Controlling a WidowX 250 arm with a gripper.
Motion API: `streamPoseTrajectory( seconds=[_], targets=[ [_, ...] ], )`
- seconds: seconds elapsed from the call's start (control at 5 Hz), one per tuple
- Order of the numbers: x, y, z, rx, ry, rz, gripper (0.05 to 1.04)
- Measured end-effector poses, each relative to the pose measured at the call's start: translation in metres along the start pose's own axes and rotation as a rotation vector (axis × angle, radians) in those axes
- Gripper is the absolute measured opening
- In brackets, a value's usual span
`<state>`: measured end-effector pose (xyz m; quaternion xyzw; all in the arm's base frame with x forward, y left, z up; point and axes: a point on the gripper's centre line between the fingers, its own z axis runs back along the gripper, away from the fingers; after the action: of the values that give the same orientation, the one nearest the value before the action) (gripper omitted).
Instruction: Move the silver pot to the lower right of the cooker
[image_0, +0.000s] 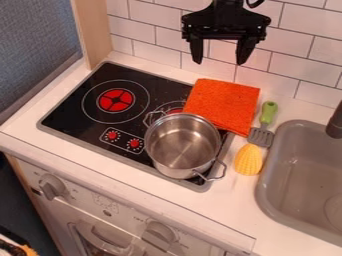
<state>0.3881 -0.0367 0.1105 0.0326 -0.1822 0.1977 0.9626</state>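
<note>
The silver pot (183, 148) stands upright and empty on the lower right part of the black cooker (70, 109), its two wire handles pointing upper left and lower right. Its rim comes up against the lower edge of the orange cloth in this view. My gripper (220, 56) hangs at the top of the camera view, in front of the tiled wall and above the cloth, well away from the pot. It is open, its fingers wide apart with nothing between them.
An orange folded cloth (224, 105) covers the cooker's upper right corner. To its right lie a green-handled spatula (262, 134) and a yellow corn-like toy (248, 160). A grey sink (300, 170) with a dark faucet (336, 122) is at the right. A wooden post (95, 30) stands upper left.
</note>
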Motion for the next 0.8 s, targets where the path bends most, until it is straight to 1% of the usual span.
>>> streamPoseTrajectory(
  seconds=[0.2,0.4,0.6,0.8],
  targets=[
    [-0.005,0.001,-0.01,0.015,0.026,0.001,1.0],
    [-0.021,0.001,-0.018,0.048,0.065,0.047,1.0],
    [-0.043,0.001,-0.024,0.082,0.104,0.12,1.0],
    [-0.062,-0.005,-0.025,0.101,0.128,0.182,1.0]
  ],
)
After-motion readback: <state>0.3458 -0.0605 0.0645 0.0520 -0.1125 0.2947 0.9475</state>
